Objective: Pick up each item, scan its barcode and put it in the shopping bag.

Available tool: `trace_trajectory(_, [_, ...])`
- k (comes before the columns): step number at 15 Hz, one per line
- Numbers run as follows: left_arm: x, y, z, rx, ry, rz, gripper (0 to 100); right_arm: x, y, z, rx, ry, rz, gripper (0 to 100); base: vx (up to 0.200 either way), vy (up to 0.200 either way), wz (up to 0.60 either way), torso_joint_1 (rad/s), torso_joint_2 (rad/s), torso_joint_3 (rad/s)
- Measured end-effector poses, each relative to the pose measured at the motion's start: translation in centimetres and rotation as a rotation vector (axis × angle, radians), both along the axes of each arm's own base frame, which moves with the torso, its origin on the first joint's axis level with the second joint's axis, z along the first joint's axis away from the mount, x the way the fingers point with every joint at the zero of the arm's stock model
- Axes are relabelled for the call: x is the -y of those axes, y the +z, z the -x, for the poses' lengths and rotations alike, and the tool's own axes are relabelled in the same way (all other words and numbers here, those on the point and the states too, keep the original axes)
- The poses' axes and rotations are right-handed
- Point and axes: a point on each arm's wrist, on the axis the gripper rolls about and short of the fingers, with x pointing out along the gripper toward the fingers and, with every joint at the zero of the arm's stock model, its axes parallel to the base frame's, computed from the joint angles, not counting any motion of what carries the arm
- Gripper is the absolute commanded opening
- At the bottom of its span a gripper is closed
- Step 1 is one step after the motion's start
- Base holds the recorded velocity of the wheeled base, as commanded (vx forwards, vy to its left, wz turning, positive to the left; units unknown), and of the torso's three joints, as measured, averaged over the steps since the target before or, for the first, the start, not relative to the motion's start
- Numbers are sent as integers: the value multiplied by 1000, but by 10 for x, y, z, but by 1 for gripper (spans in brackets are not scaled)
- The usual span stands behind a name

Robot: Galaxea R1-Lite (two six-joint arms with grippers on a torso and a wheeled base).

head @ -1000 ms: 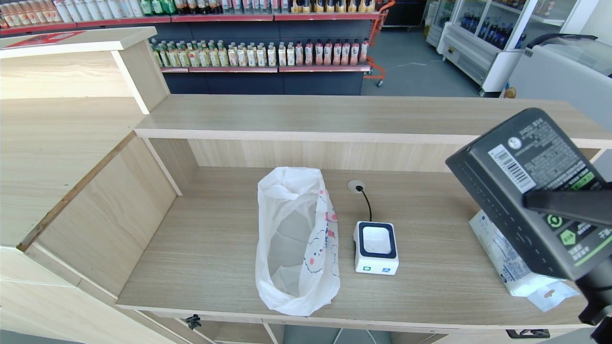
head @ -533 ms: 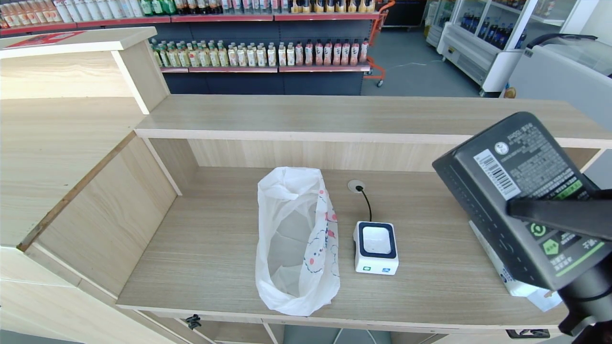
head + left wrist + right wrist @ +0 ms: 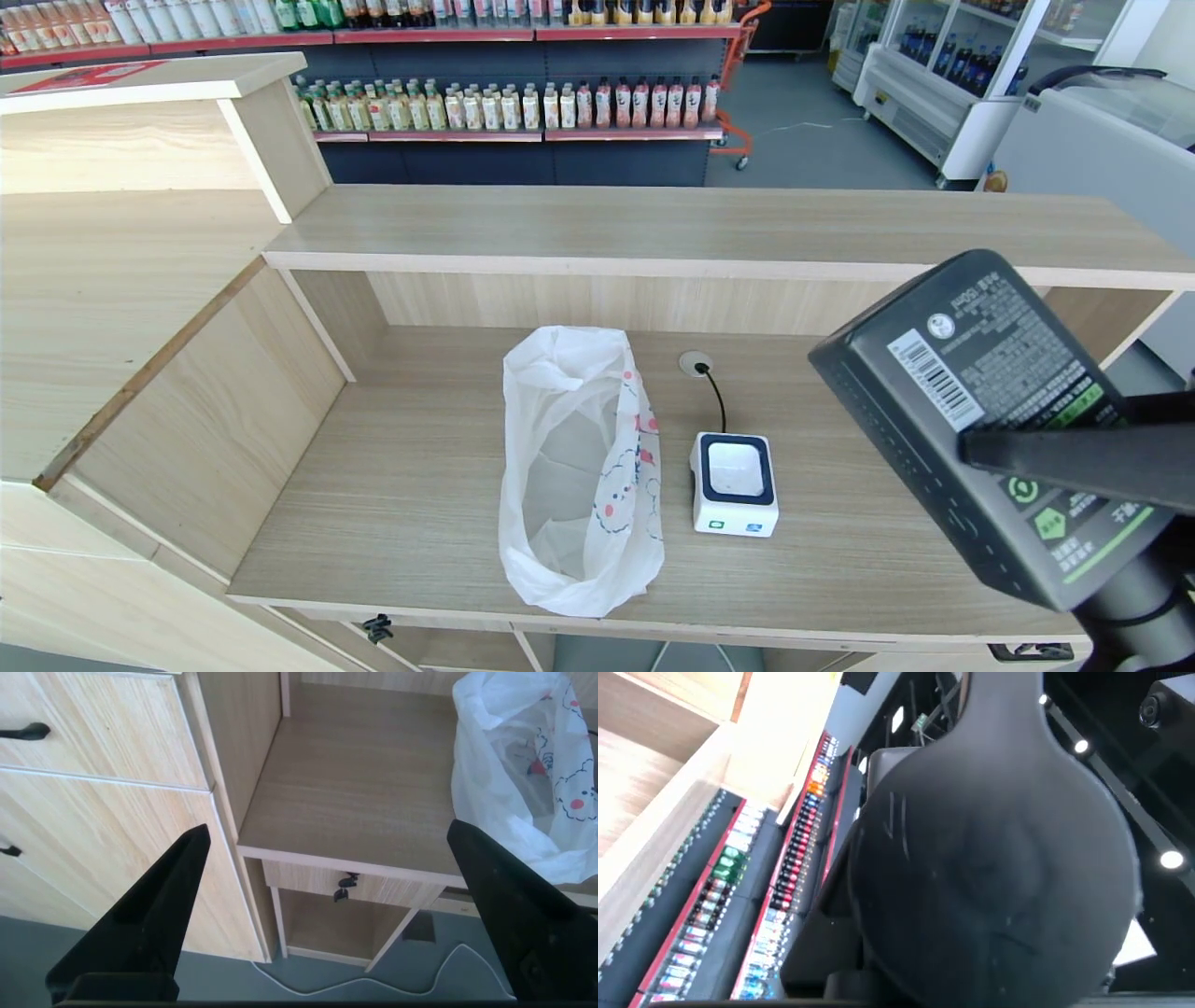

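Note:
My right gripper (image 3: 1064, 467) is shut on a black package (image 3: 990, 420), held tilted above the counter's right end, its barcode label facing up. One dark finger (image 3: 1074, 457) crosses the package's top. The right wrist view looks at the package (image 3: 990, 859) from close up. A white barcode scanner (image 3: 735, 481) sits mid-counter, left of and below the package. The white shopping bag (image 3: 579, 476) lies open to the scanner's left. My left gripper (image 3: 327, 924) hangs open off the counter's front left corner, with the bag (image 3: 523, 765) beyond it.
The wooden counter (image 3: 420, 485) has a raised ledge (image 3: 653, 224) behind it and a side wall (image 3: 215, 420) on the left. The scanner's black cable (image 3: 714, 397) runs to a hole in the counter. Drawers (image 3: 93, 812) stand below on the left.
The right gripper has carried the black package slightly left, toward the scanner. It now covers the white packet that lay on the counter's right end.

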Motion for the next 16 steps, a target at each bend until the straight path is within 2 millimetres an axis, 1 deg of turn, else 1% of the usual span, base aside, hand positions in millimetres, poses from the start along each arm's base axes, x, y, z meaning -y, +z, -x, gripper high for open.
trace_trajectory(3, [0,0,0,0,0,0,100,-2,2,-3,-49,5,5,0,0,0,0,0,0,0])
trace_trajectory(5, [0,0,0,0,0,0,100,-6,11,-9,-161,0,-11,0,0,0,0,0,0,0])
trace_trajectory(7, [0,0,0,0,0,0,100,-9,20,-17,-401,-55,-61,0,0,0,0,0,0,0])
trace_trajectory(8, [0,0,0,0,0,0,100,-10,22,-20,-525,-109,-104,0,0,0,0,0,0,0])
trace_trajectory(9, [0,0,0,0,1,0,100,-10,24,-24,-681,-190,-184,0,0,0,0,0,0,0])
trace_trajectory(10, [0,0,0,0,0,0,100,-10,26,-26,-809,-299,-296,0,0,0,0,0,0,0])
trace_trajectory(11, [0,0,0,0,0,0,100,-10,30,-28,-916,-427,-448,0,0,0,0,0,0,0])
trace_trajectory(12, [0,0,0,0,0,0,100,-10,33,-29,-999,-544,-615,0,0,0,0,0,0,0])
trace_trajectory(13, [0,0,0,0,1,0,100,-10,38,-29,-1085,-655,-830,0,0,0,0,0,0,0])
trace_trajectory(14, [0,0,0,0,0,0,100,-11,41,-30,-1169,-715,-1039,0,0,0,0,0,0,0])
trace_trajectory(15, [0,0,0,0,0,0,100,-13,43,-32,-1251,-730,-1219,0,0,0,0,0,0,0])
trace_trajectory(16, [0,0,0,0,0,0,100,-16,41,-36,-1323,-747,-1360,0,0,0,0,0,0,0])
